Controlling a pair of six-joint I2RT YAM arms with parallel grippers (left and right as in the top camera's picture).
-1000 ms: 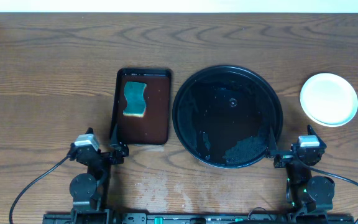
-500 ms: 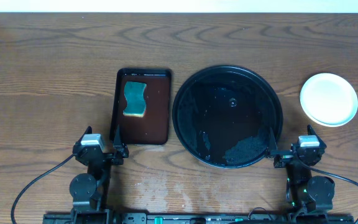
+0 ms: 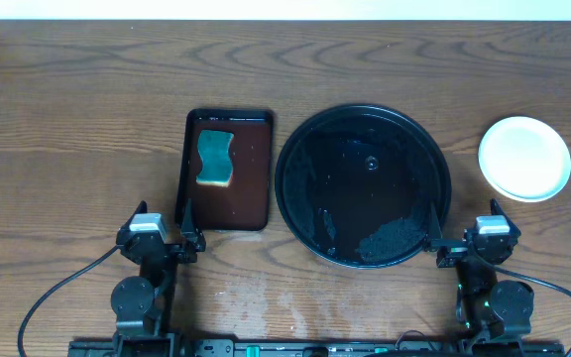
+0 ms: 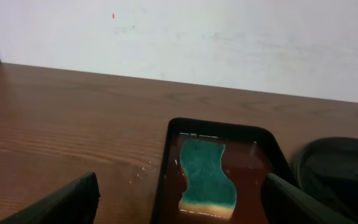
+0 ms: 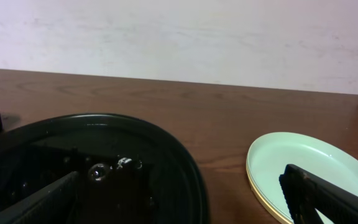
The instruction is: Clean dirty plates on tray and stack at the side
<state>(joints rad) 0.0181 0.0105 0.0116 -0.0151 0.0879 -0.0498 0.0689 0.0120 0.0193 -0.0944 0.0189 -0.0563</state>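
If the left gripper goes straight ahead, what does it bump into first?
Can't say for sure. Ahead are the small brown tray's near rim, then the green sponge inside it. The left gripper seems to be above the near rim, but its exact height is unclear, so whether it would pass above the sponge and the rest of the tray can't be told.

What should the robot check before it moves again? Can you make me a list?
1. No plates left on the black tray: ok.
2. Plates stacked on the table to its right: ok.
3. All three in the stack: cannot tell, only two rims show.
4. Sponge lying in the brown tray: ok.
5. Left gripper and right gripper open, holding nothing: ok.
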